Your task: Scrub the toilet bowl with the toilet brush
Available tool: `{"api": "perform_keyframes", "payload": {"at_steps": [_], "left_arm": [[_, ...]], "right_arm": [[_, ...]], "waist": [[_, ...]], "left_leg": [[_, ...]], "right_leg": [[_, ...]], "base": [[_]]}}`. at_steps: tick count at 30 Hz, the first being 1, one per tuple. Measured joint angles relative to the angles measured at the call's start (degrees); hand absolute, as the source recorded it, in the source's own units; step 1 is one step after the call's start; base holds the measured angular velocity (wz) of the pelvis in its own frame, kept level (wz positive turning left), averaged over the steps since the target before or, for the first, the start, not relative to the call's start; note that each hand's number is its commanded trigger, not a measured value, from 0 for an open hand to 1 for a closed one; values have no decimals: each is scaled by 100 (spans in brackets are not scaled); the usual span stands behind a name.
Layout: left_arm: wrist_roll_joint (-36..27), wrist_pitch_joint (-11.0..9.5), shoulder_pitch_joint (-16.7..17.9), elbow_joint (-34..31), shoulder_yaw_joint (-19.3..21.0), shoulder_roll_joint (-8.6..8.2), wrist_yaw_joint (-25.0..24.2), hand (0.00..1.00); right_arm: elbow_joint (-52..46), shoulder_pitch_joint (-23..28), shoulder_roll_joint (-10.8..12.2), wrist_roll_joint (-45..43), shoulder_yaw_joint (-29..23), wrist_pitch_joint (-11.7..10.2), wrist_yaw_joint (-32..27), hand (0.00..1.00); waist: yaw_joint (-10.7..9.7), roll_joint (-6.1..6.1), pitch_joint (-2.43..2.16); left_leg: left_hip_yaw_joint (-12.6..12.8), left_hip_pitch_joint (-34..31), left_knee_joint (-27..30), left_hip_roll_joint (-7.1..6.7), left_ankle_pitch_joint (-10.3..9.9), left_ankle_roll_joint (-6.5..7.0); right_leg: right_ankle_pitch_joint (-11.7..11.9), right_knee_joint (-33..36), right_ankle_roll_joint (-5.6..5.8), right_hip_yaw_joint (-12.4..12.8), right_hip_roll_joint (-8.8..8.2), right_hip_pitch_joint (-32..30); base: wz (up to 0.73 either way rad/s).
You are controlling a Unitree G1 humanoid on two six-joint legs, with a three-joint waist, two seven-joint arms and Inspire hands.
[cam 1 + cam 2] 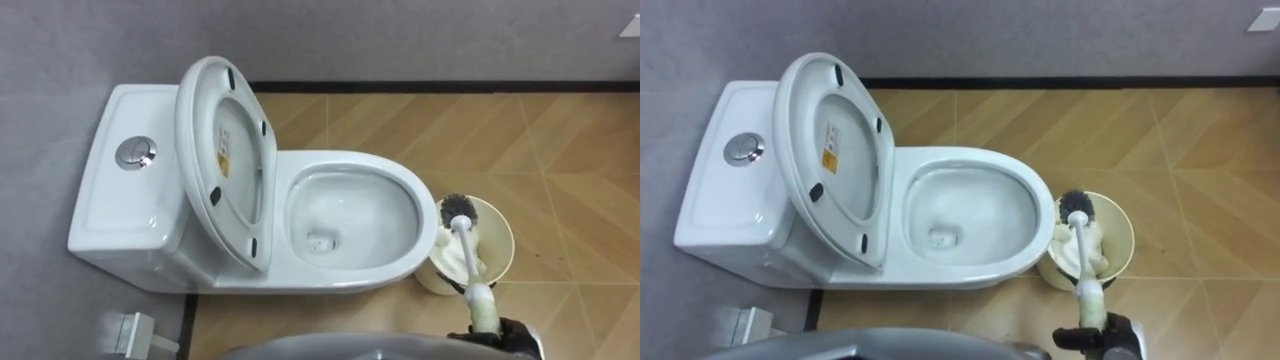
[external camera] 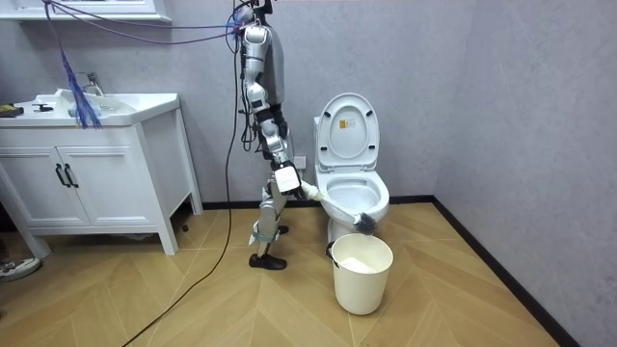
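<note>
"Left eye view, left to right, please. What goes on record?"

"One white ceramic toilet [image 1: 130,215]. Its cistern is at the left, with a round chrome flush button [image 1: 136,153] on top. Next comes the white oval seat and lid [image 1: 225,160], both raised and leaning back toward the cistern. Then the open bowl [image 1: 350,160], with a little water at the bottom and nothing else in it. Just beside the bowl's right end a round cream plastic bucket [image 1: 497,240] stands on the wood-pattern floor [image 1: 580,150]. It holds something pale that I cannot identify."

"And the tool?"

"A white-handled toilet brush [image 1: 466,250] with a dark bristle head. The head sits over the bucket's mouth, toward its far rim. The handle runs from there back to the near right corner."

"State of the hand?"

"The right hand [image 1: 510,335] shows at the near right edge, closed round the lower end of the handle, so the brush is held. The room view agrees. The robot stands beside the toilet facing it, and the bristle head hangs above the bucket, close beside the bowl's front and outside the bowl."

"Progress?"

"In my judgement, early. The seat is up and the brush is in hand. The bristles are to the right of the bowl, not in it, and nothing in the bowl shows scrubbing. The whole brushing of the interior remains, starting with a swing of the head leftward over the rim."
</note>
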Motion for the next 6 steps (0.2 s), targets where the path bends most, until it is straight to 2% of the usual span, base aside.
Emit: {"api": "perform_keyframes", "payload": {"at_steps": [6], "left_arm": [[0, 113, -12, 31, -7, -12, -2, 0]], "right_arm": [[211, 13, 29, 216, 7, 105, 67, 0]], "waist": [[-5, -8, 3]], "left_leg": [[17, -5, 0, 1, 0, 0]], "right_leg": [[0, 1, 0, -15, -1, 0]], "base": [[0]]}}
